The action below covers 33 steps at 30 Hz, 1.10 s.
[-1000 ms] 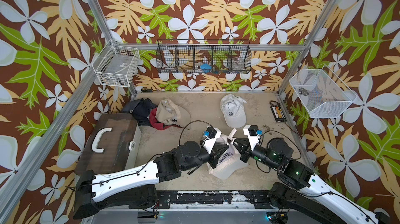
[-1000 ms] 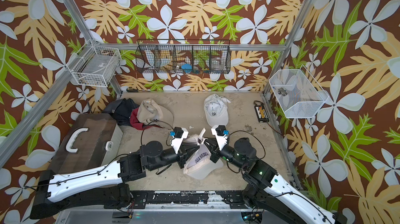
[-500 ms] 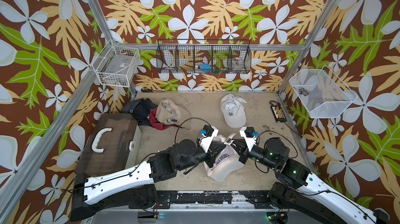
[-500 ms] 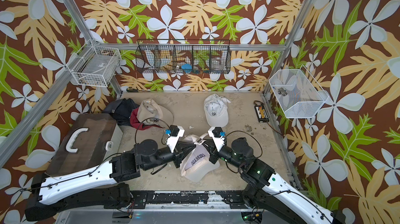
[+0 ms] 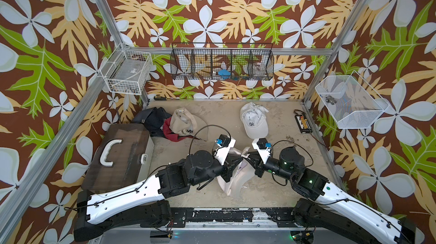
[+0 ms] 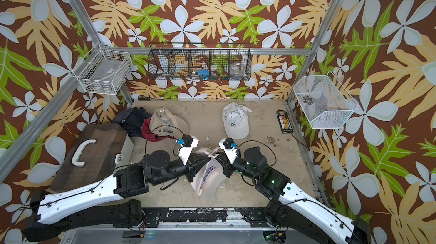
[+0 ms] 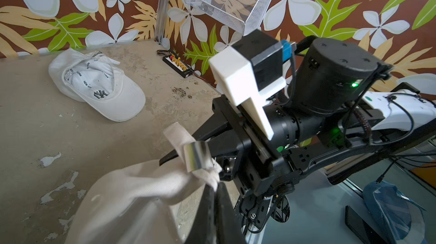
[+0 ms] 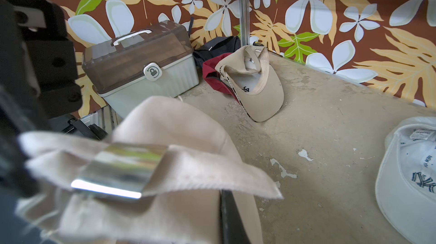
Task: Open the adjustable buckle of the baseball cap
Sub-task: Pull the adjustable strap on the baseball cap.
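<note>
A cream baseball cap (image 5: 232, 179) (image 6: 207, 179) hangs between my two arms at the front middle, brim down. Its silver buckle (image 7: 195, 156) (image 8: 122, 169) sits on the back strap, and the loose strap end (image 7: 177, 134) sticks out past it. My left gripper (image 5: 241, 159) (image 7: 215, 185) is shut on the cap's band right beside the buckle. From the opposite side my right gripper (image 5: 247, 156) (image 8: 223, 195) meets it, shut on cap fabric just under the strap. Only one right finger (image 8: 227, 219) shows in the right wrist view.
A white cap (image 5: 254, 122) lies at the back right. A tan cap (image 5: 182, 122) sits on red and dark caps at the back left. A brown-lidded box (image 5: 118, 153) stands at the left, a black connector strip (image 5: 303, 124) by the right wall. Wire baskets hang on the walls.
Both grippers have carried the cap a little to the left. The cap has turned and now hangs narrower, more edge-on to the top views.
</note>
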{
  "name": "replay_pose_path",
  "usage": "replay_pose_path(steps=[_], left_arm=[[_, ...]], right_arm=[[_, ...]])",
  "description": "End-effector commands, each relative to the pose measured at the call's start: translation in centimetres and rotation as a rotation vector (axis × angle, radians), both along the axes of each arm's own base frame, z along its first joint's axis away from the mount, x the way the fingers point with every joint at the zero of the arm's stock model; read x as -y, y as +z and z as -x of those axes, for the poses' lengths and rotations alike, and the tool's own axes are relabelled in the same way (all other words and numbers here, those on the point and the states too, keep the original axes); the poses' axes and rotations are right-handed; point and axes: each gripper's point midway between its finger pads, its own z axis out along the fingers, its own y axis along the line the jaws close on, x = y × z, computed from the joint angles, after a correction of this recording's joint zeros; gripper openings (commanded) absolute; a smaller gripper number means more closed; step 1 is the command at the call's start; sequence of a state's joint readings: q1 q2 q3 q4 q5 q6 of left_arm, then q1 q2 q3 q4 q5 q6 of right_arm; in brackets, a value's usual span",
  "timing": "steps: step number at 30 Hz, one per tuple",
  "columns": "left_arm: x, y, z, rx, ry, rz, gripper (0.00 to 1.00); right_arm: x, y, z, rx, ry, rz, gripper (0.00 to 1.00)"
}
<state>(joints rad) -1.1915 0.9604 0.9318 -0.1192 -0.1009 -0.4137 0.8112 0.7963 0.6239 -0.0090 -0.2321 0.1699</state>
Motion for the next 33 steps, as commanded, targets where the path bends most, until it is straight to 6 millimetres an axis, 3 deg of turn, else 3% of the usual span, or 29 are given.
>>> replay_pose_path(steps=[1, 11, 21, 25, 33], left_arm=[[-0.3, 2.1, 0.0, 0.023, 0.009, 0.067, 0.00], [-1.8, 3.3, 0.2, 0.027, 0.031, 0.083, 0.00], [-2.7, 3.9, 0.4, 0.054, 0.033, 0.070, 0.00], [-2.3, 4.1, 0.4, 0.061, 0.024, 0.052, 0.00], [-1.1, 3.9, 0.5, 0.054, -0.010, 0.025, 0.00]], right_arm=[[0.4, -0.6, -0.5, 0.003, -0.031, 0.040, 0.12], [0.8, 0.3, -0.9, 0.048, -0.046, 0.083, 0.24], [1.9, -0.7, -0.2, 0.047, -0.064, 0.105, 0.33], [2.2, -0.9, 0.2, 0.056, -0.067, 0.112, 0.35], [2.7, 1.1, 1.1, 0.102, -0.061, 0.099, 0.39]])
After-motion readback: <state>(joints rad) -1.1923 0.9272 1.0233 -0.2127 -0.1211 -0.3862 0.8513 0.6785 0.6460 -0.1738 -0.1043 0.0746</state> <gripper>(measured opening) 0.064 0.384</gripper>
